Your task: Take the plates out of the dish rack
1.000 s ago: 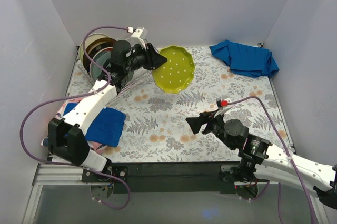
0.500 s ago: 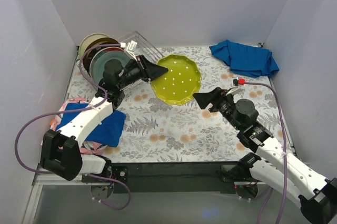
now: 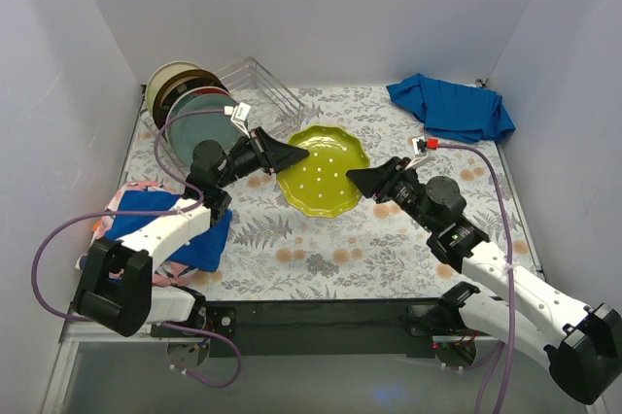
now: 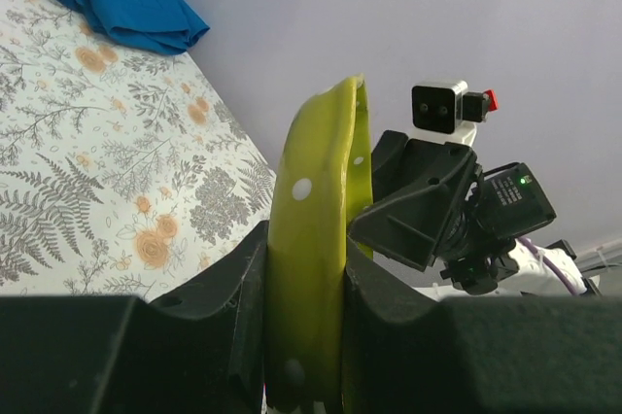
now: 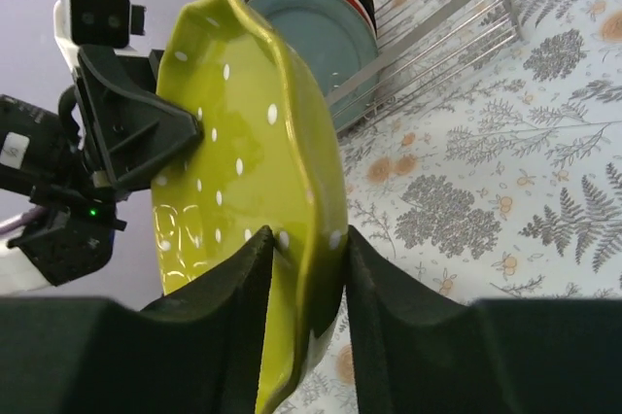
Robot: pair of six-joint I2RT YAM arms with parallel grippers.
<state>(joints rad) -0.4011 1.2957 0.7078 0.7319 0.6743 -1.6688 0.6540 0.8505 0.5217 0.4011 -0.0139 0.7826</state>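
Since a second earlier, the right fingers had swung up from the lower centre and closed on the right rim of the lime-green plate. The left fingers pinched its left rim, mid-frame over the tabletop. Remaining plates stood in the dish rack, upper left.

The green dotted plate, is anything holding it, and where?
Both grippers hold the lime-green plate by its rim: the left gripper pinches the edge toward the dish rack, the right gripper the opposite edge.
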